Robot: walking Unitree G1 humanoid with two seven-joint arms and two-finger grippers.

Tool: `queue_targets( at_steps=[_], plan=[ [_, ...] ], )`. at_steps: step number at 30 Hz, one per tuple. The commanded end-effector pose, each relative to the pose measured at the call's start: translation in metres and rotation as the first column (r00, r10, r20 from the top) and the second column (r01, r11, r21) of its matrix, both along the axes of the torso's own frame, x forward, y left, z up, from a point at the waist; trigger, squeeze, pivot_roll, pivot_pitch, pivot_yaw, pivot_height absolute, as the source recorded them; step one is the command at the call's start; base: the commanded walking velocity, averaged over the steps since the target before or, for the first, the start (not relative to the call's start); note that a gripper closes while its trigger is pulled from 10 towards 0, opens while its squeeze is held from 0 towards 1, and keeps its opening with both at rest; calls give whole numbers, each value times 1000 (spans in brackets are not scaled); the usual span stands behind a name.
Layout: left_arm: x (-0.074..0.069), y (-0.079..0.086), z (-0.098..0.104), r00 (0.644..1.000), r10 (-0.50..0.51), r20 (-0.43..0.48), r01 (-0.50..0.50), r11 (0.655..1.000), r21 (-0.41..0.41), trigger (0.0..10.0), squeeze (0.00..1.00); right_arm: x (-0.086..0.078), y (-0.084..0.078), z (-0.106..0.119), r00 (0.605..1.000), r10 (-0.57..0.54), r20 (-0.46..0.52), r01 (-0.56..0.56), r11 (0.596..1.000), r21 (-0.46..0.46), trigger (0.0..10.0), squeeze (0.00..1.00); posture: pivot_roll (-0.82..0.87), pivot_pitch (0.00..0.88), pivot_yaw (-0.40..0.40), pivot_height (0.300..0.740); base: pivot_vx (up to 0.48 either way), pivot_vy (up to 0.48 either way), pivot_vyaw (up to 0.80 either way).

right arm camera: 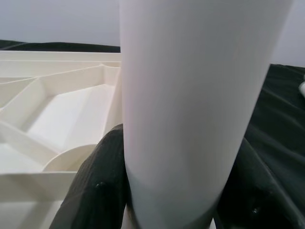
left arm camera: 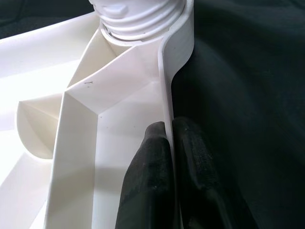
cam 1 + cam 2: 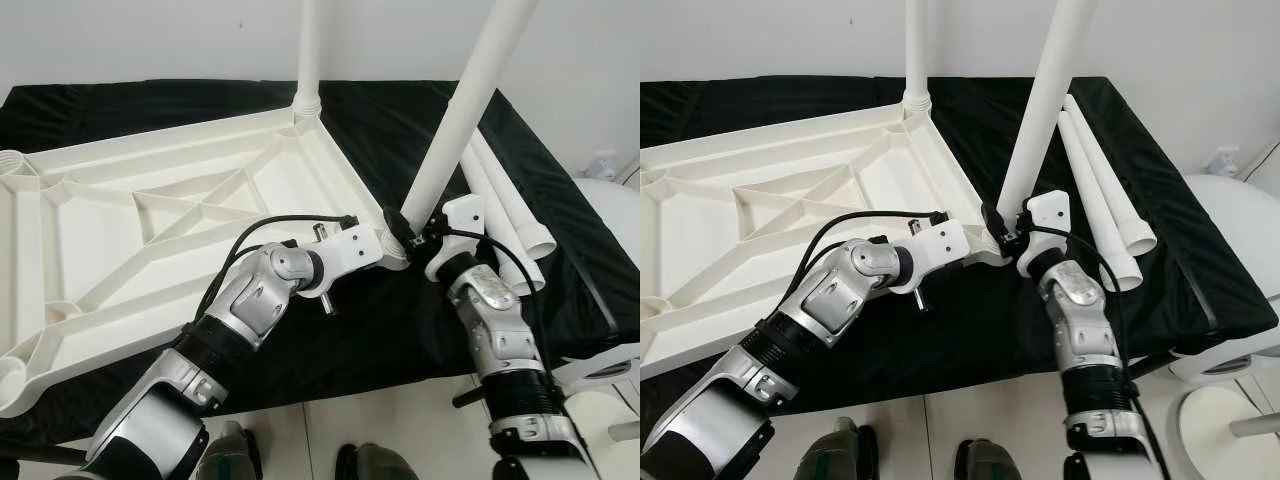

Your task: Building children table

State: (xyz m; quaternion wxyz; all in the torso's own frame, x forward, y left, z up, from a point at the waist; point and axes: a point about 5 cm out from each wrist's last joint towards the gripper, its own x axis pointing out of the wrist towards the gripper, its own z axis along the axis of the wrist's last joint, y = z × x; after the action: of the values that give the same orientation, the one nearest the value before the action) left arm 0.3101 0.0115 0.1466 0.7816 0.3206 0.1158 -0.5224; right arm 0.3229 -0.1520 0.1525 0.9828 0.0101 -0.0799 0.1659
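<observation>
The white ribbed tabletop point(image 3: 130, 215) lies upside down on a black cloth. One white leg point(image 3: 308, 50) stands upright in its far corner socket. A second leg point(image 3: 470, 110) leans to the right, its lower end at the near right corner socket. My right gripper point(image 3: 405, 225) is shut on that leg just above the socket, and its black fingers point(image 1: 102, 176) press both sides of the tube. My left gripper point(image 2: 169, 129) is shut on the tabletop's rim point(image 2: 167, 86) beside the same corner, one finger inside the wall and one outside.
Loose white legs point(image 3: 1105, 190) lie side by side on the cloth to the right of the tabletop. The black cloth's near edge point(image 3: 400, 375) runs just below my arms. A white rounded object point(image 3: 610, 200) stands off the cloth's right side.
</observation>
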Motion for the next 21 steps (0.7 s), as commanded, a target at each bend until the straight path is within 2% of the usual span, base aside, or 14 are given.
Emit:
queue_targets(
  at_steps=[1,4,8,10,12,14,21],
  plan=[
    [-10,-19,10,995,-101,26,102,994,-34,10000,0,2,2,1,996,-88,-25,89,995,49,10000,0,-37,71,-32,740,0,0,0],
    [-10,-18,10,995,-99,25,100,994,-34,10000,0,0,11,1,990,-137,-33,139,989,58,10000,0,-37,74,-34,740,0,0,0],
    [-10,-18,10,995,-99,24,100,994,-34,10000,0,-2,14,1,983,-183,-28,184,981,60,10000,0,-36,74,-38,740,0,0,0],
    [-11,-19,9,995,-99,23,100,994,-35,10000,0,-4,18,0,963,-265,-47,268,960,78,10000,0,-36,73,-41,740,0,0,0],
    [-11,-19,9,995,-99,23,100,994,-35,10000,0,-4,18,0,963,-265,-47,268,960,78,10000,0,-36,73,-41,740,0,0,0],
    [-11,-20,9,995,-99,23,100,994,-37,10000,0,-7,23,-2,941,-335,-51,338,939,61,10000,0,-37,74,-41,740,0,0,0],
    [-11,-20,9,995,-100,21,101,994,-37,10000,0,-10,29,-5,925,-374,-73,377,925,42,10000,0,-37,77,-42,740,0,0,0]
  ],
)
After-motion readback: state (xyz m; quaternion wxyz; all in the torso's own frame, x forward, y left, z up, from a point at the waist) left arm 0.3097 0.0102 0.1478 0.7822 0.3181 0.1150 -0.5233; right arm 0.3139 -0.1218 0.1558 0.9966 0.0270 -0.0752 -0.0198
